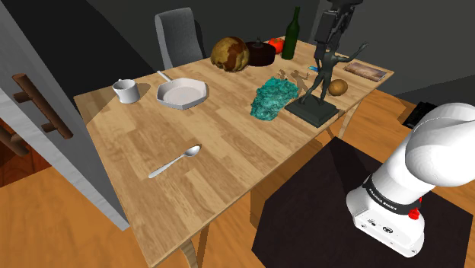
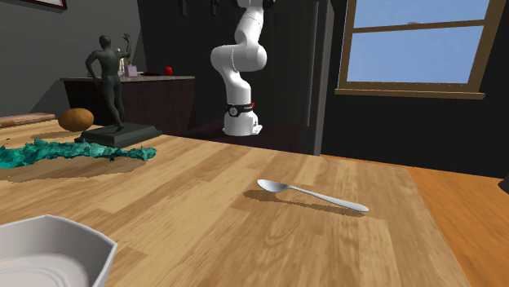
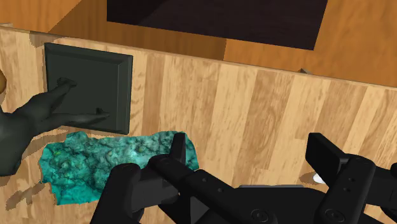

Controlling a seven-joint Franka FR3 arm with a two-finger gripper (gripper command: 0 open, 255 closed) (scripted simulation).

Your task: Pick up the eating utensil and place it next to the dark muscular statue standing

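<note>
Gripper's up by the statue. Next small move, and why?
Probably carry the gripper sideways across the table toward the spoon. Its fingers stand apart with nothing between them. It hangs over the statue and the teal lump, while the spoon lies untouched on bare wood, well apart from both.

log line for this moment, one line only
phase: pre-grasp | gripper: open, empty, up near statue | spoon: flat on table, untouched | placed: no
</note>
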